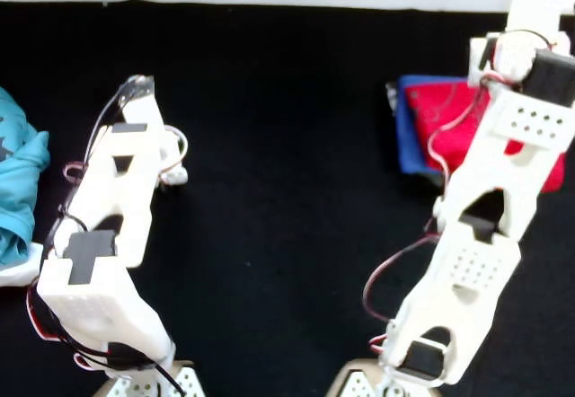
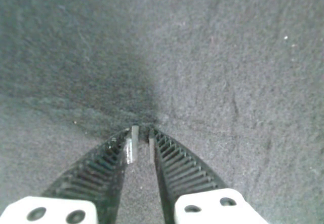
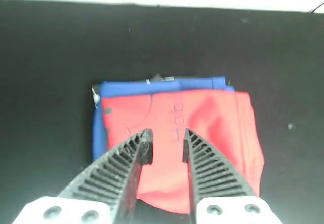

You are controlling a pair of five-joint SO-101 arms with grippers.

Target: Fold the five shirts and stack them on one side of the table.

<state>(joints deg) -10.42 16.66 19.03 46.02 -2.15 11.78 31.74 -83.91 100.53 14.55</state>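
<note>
Nearest, the two white plastic arms rose from the near table edge, the left arm (image 1: 99, 235) reaching up the left side and the right arm (image 1: 485, 217) leaning toward the far right. The black cloth-covered table (image 1: 287, 145) lay under both. At the left edge sat a crumpled teal shirt (image 1: 18, 172), with a bit of white fabric (image 1: 16, 273) at its near end. The left gripper (image 2: 142, 135) pointed down at bare cloth, its fingers drawn nearly together and gripping nothing. Farther right, the right gripper (image 3: 166, 140) hung with fingers spread over a folded red shirt (image 3: 202, 138), which lay on a folded blue shirt (image 3: 136, 87).
</note>
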